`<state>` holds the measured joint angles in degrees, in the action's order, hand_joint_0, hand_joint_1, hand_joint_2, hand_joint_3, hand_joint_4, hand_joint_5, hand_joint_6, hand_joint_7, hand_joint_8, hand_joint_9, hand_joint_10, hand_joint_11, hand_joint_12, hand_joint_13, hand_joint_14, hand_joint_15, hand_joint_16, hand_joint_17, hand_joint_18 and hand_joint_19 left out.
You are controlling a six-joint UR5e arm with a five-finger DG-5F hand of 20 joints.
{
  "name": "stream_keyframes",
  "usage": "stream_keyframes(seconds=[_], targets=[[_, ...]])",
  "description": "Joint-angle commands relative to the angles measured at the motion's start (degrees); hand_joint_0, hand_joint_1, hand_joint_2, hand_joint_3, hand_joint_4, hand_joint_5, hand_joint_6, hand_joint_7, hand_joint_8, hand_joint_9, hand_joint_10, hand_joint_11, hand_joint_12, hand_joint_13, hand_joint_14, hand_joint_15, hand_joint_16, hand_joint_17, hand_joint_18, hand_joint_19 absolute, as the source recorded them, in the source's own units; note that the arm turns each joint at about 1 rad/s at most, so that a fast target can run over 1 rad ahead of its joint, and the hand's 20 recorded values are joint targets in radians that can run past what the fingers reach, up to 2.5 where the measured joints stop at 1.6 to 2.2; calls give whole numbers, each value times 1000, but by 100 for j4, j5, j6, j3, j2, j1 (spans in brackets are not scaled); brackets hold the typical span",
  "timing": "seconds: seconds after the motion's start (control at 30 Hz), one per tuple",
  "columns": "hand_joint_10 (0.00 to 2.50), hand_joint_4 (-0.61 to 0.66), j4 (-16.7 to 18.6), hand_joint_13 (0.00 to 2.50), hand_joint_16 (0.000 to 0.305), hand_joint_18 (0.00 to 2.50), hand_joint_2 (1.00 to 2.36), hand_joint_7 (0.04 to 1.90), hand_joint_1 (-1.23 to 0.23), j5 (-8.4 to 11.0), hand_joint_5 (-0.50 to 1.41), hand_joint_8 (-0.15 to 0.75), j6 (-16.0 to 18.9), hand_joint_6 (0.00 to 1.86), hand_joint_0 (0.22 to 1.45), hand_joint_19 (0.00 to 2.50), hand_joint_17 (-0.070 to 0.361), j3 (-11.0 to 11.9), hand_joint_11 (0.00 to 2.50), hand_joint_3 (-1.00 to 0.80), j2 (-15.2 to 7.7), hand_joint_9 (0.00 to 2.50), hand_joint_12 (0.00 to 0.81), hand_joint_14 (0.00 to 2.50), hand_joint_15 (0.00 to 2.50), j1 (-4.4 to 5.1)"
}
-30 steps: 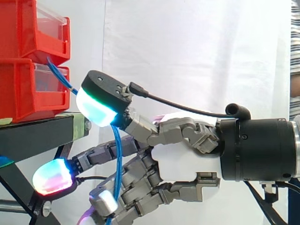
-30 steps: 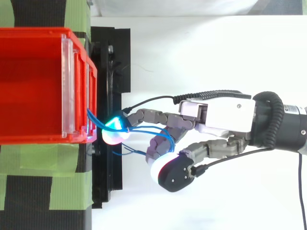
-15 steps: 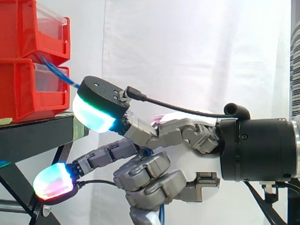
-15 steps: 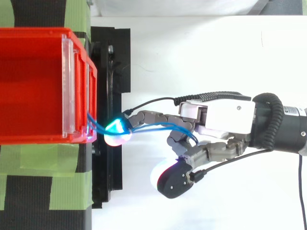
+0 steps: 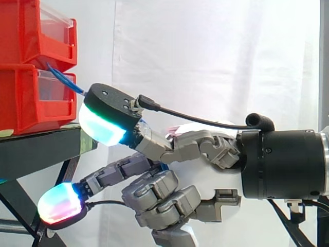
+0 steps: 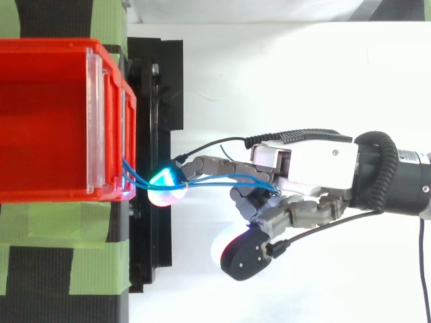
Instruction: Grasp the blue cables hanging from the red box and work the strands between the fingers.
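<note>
beside the red box (image 6: pixel 40 121), hand (image 6: pixel 316 165) curls its fingers clamped on blue cables (image 6: pixel 215 179) running taut from the box front. grasp looks made; next likely needs rolling strands between fingers.

Red bins (image 5: pixel 20 105), blue cables (image 6: pixel 222 177), black stand (image 6: pixel 161 81) (green tape (image 6: pixel 60 225) across it), white curtain (image 5: pixel 216 56)

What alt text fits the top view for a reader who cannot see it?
The robot hand, reaching in from the right, has fingers curled round blue cables stretched from the front of a red bin at left. Another finger points straight along the strands toward the bin, above a black stand.
</note>
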<state>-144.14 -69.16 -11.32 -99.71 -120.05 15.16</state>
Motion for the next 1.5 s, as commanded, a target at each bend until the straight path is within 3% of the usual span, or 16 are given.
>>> stream_keyframes(seconds=[0.0,0.13,0.17,0.2,0.4,0.43,0.57,0.73,0.97,1.47], targets=[[2500,359,0,1273,79,1734,1000,749,-432,-1,-15,424,-11,8,723,963,177,4,2122,-1000,8,889,551,2500,1499,5],[2500,370,0,1415,83,1917,1000,751,-433,-1,5,460,-11,8,713,874,186,4,2414,-1000,-1,985,614,2500,1574,13],[2500,373,0,1449,250,1948,1000,752,-433,-1,4,466,-11,9,709,812,188,4,2468,-1000,-1,990,626,2500,1590,13],[2500,375,0,1472,255,1980,1000,753,-434,-1,3,474,-11,8,705,796,191,4,2485,-1000,8,992,633,2500,1593,13],[2500,394,0,1767,270,2364,1000,759,-435,-1,-14,510,-11,8,676,680,202,4,2500,-1000,-1,1046,690,2500,1605,13],[2500,405,0,1879,268,2490,1000,757,-432,-1,-1,528,-11,8,672,665,201,4,2500,-1000,-1,1169,690,2500,1636,13],[2500,398,0,2064,258,2500,1000,766,-421,-1,-8,551,-11,9,663,710,194,4,2500,-1000,-1,1591,705,2500,1720,13],[2500,350,0,2148,257,2500,1000,777,-422,-19,-110,550,-11,8,654,753,193,4,2500,-1000,-1,1803,718,2500,1793,13],[2500,362,0,2164,254,2500,1000,824,-422,-19,-95,563,-11,9,653,797,190,4,2500,-1000,8,1916,717,2500,1811,13],[2500,361,-17,2159,260,2500,1000,813,-421,-10,-96,561,-20,10,653,786,195,4,2500,-1000,-1,1915,712,2500,1815,13]])
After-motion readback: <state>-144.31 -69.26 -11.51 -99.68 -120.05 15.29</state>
